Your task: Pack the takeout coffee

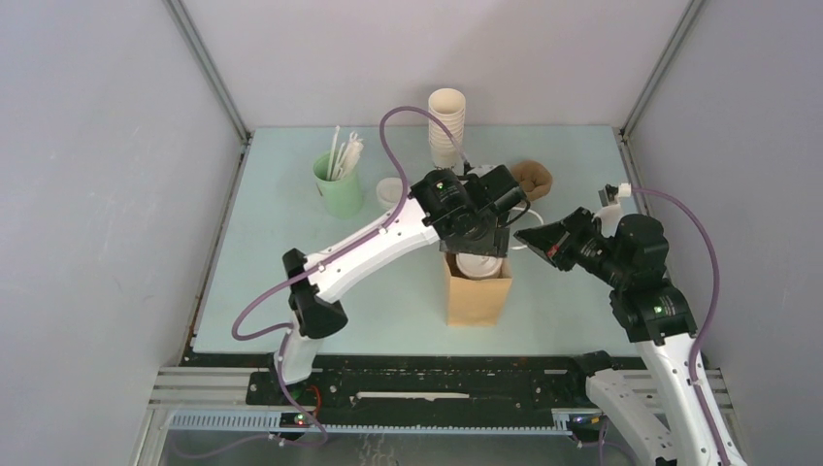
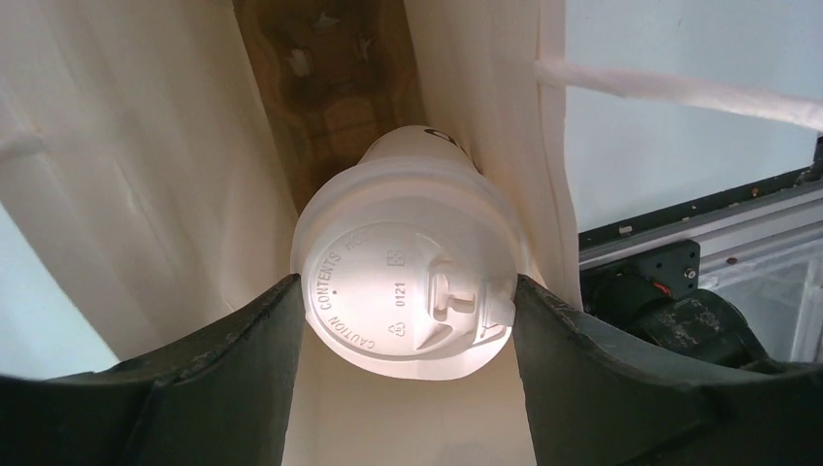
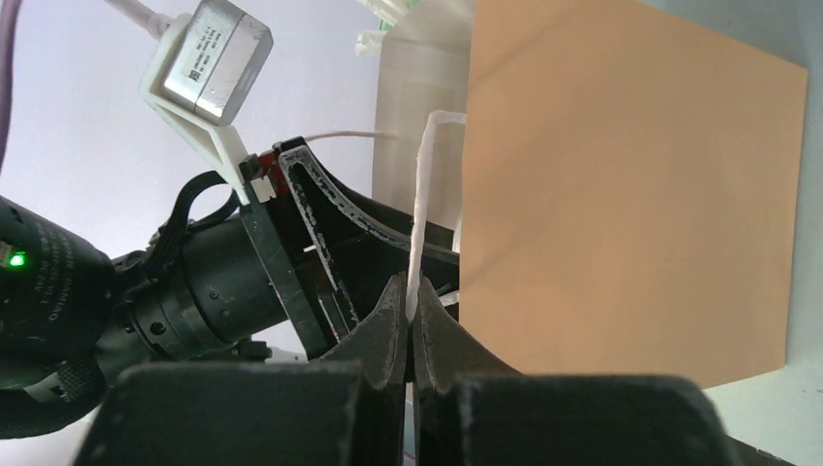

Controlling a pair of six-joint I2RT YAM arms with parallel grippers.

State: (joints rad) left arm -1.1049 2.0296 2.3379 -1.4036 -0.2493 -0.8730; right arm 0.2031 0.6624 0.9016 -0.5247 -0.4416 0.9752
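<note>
The takeout coffee (image 2: 408, 282), a white cup with a round white lid, sits inside the open brown paper bag (image 1: 476, 303), its lid (image 1: 479, 264) showing at the bag's mouth. My left gripper (image 2: 406, 291) reaches down into the bag and its two dark fingers (image 2: 272, 330) press on either side of the lid. From the right of the bag, my right gripper (image 3: 408, 291) is shut on the bag's white cord handle (image 3: 424, 194) and holds it out sideways. The bag's brown side (image 3: 631, 194) fills much of the right half of the right wrist view.
A tall stack of white cups (image 1: 447, 126) stands at the back. A mint-green cup with straws (image 1: 339, 184) is at the back left, a loose white lid (image 1: 390, 191) beside it. A brown pulp carrier (image 1: 533, 179) lies behind the bag. Brown moulded pulp (image 2: 335, 78) shows deep in the bag.
</note>
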